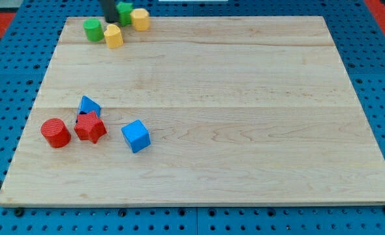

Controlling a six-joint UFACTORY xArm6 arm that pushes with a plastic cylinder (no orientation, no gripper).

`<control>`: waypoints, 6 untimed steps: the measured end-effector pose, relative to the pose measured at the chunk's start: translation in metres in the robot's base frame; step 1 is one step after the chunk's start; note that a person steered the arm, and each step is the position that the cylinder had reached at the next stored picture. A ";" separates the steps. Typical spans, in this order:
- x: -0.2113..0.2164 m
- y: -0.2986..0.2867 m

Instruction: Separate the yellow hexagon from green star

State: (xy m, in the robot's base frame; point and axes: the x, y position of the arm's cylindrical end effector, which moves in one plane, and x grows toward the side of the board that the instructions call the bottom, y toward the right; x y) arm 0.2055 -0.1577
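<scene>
The yellow hexagon (140, 19) sits at the board's top edge, left of centre. The green star (124, 12) is just to its left and touches it, partly hidden behind my rod. My tip (109, 20) is at the top edge, right beside the green star's left side. It is just above a second yellow block (113, 36), a heart. A green cylinder (92, 29) stands to the left of my tip.
A red cylinder (55, 132), a red star (90, 127), a blue triangle (88, 105) and a blue cube (136, 136) are grouped at the lower left of the wooden board (245, 130). Blue pegboard surrounds the board.
</scene>
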 end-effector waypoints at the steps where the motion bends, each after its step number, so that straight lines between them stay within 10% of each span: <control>1: 0.039 0.000; 6: -0.013 0.029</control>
